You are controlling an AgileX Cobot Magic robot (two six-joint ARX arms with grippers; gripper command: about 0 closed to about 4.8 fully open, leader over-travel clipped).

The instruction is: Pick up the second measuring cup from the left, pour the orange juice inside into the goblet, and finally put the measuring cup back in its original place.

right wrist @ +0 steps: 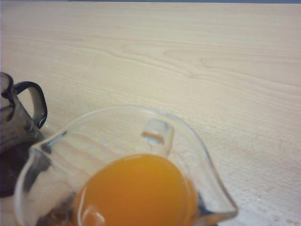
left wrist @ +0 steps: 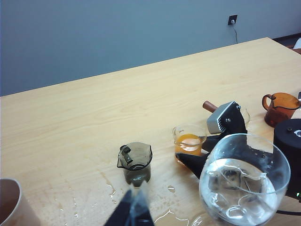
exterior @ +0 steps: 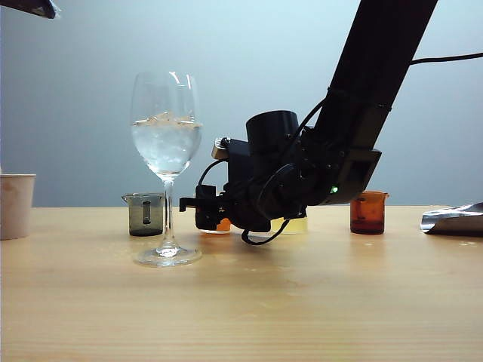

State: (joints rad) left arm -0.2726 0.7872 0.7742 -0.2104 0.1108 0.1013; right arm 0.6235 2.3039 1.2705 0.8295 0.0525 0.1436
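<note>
The right hand (left wrist: 190, 150) reaches low behind the goblet (exterior: 166, 143), its fingers either side of the second measuring cup (left wrist: 189, 141); whether they grip it I cannot tell. The cup, holding orange juice (right wrist: 136, 190), stands on the table (exterior: 302, 302) just beside the goblet. The left hand (left wrist: 133, 212) hovers near the goblet, its fingers shut.

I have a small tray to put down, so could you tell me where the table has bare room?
Bare wood spans the table in front of the goblet. It's crowded along the cup row, where the right gripper brackets the second measuring cup beside the grey cup; puddles lie near both cups.
</note>
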